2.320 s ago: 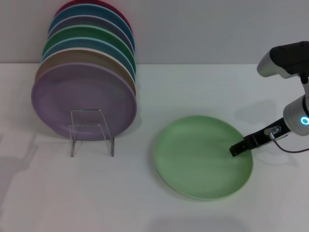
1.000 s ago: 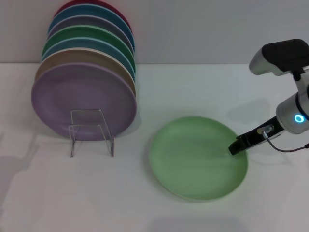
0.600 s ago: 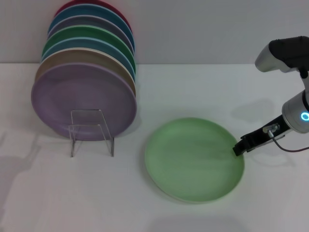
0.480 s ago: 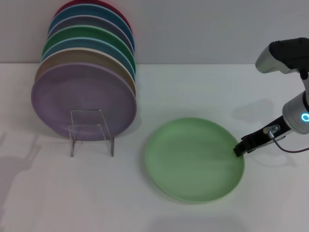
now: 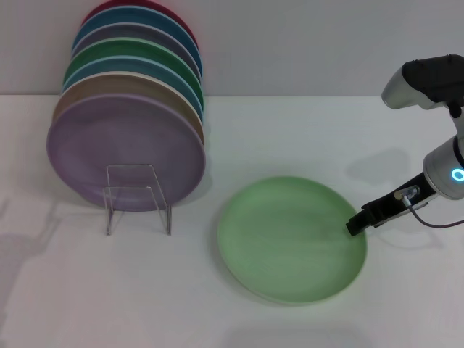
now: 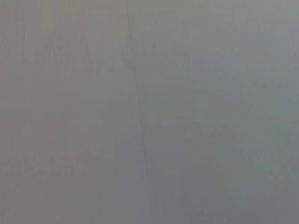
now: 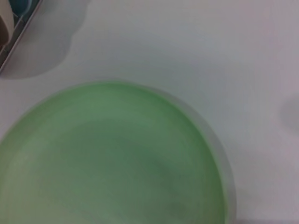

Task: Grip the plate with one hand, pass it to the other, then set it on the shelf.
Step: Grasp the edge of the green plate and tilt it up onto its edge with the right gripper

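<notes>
Head view shows the pale green plate [image 5: 292, 239] lying flat on the white table [image 5: 304, 138], right of the clear rack [image 5: 138, 198] and well apart from it. The right gripper [image 5: 355, 225] meets the plate's right rim; whether it is clamped cannot be told.

Pale mint-green plate [image 5: 290, 239], plain

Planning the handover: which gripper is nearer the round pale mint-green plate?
Right. The right gripper sits at the plate's right rim; the left gripper appears in no view.
</notes>
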`<action>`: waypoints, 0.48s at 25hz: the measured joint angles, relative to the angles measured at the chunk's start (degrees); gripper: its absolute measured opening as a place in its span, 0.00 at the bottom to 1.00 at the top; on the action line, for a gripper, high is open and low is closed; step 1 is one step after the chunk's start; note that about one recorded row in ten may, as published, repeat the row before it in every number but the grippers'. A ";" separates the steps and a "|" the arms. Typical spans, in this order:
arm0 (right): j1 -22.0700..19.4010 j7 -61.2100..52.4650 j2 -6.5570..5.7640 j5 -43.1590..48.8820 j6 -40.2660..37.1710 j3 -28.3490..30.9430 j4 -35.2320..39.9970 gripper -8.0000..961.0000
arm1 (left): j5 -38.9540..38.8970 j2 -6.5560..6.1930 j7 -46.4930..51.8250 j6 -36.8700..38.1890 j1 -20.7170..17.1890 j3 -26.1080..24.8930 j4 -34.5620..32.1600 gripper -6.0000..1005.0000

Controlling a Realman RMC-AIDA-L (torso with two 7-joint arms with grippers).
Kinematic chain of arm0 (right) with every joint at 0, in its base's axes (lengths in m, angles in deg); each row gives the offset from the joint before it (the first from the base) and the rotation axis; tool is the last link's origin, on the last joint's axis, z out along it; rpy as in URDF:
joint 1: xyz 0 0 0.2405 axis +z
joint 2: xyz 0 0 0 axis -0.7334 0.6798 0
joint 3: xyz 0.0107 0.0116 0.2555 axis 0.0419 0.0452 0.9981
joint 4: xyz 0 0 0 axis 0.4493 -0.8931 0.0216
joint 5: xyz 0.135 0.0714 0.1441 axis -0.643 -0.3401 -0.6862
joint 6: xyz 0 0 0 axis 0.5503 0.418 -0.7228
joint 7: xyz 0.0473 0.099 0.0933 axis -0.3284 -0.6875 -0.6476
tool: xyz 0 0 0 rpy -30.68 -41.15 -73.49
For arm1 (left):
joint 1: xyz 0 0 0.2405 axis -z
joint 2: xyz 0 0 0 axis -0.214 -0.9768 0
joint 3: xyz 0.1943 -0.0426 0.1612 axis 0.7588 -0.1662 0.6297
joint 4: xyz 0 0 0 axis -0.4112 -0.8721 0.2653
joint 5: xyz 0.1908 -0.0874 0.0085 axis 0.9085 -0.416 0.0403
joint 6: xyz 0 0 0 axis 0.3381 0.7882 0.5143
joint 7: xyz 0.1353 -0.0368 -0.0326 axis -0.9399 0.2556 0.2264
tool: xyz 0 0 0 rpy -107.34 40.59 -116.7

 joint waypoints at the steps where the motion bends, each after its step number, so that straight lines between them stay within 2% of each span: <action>1: 0.00 0.00 0.00 0.00 0.00 0.00 0.00 0.45 | 0.00 0.00 0.00 0.00 0.00 0.00 -0.02 0.83; 4: 0.22 -0.04 -0.01 0.09 -0.18 -0.06 0.27 0.50 | 0.00 0.00 0.00 0.00 0.00 0.00 -0.03 0.83; 12: 1.53 -0.42 -0.08 0.57 -1.11 -0.50 2.95 0.48 | 0.00 0.00 -0.13 -0.26 0.15 0.00 0.09 0.83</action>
